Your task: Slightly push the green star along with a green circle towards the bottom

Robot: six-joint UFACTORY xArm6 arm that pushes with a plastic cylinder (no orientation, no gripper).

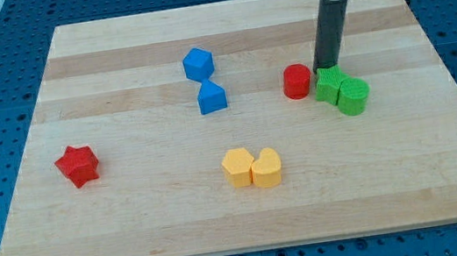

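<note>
The green star [327,86] and the green circle [353,96] sit touching each other at the view's right, the circle just to the lower right of the star. My tip [323,69] stands right at the top edge of the green star, touching or nearly touching it. A red circle [297,81] lies just left of the star and of my tip.
A blue cube [198,63] and a blue triangle-like block [211,97] sit near the centre top. A yellow hexagon [238,166] and a yellow heart [267,168] touch each other lower centre. A red star [78,165] lies at the left. The wooden board [136,229] ends in blue pegboard all round.
</note>
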